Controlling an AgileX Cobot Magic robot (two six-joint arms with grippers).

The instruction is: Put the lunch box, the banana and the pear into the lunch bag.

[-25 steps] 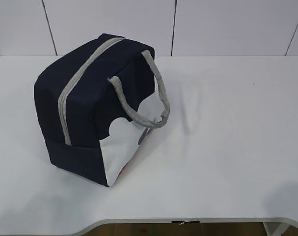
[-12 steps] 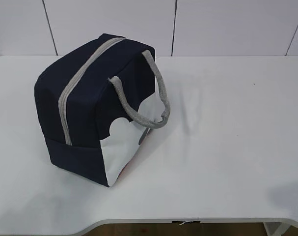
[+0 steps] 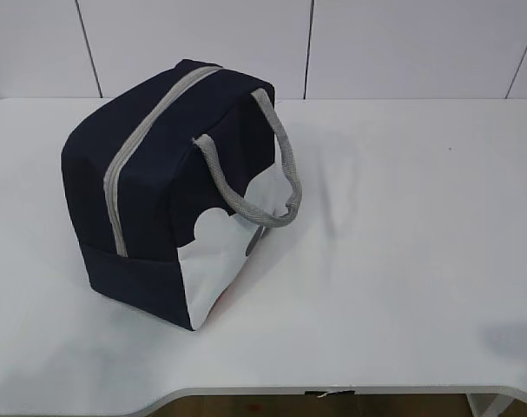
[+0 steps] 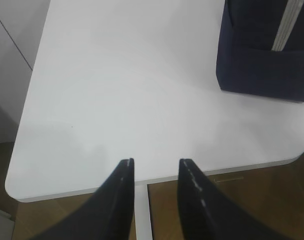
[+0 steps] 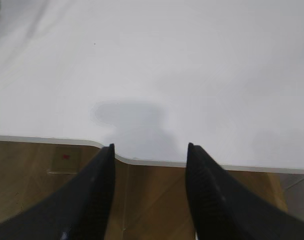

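The left gripper (image 4: 154, 162) is seen with its jaws apart and nothing between them, hung over the near edge of the table (image 4: 116, 100). Ahead of it and off to its right stands the lunch bag (image 4: 264, 55), upright on the tabletop, its grey zipper (image 3: 137, 143) drawn closed along the top and its rope handles (image 3: 259, 174) drooped over the white corner panel. No brand, label or writing can be read on the bag. The right gripper (image 5: 149, 147) is likewise held parted and empty, poised over the table's front rim, with only bare white surface ahead of it. Against the earlier frames, the bag is found unmoved; only a faint shadow at the lower right of the exterior view has shifted slightly. Broad open tabletop lies to the bag's right, bounded by the rounded front edge and the wall behind.
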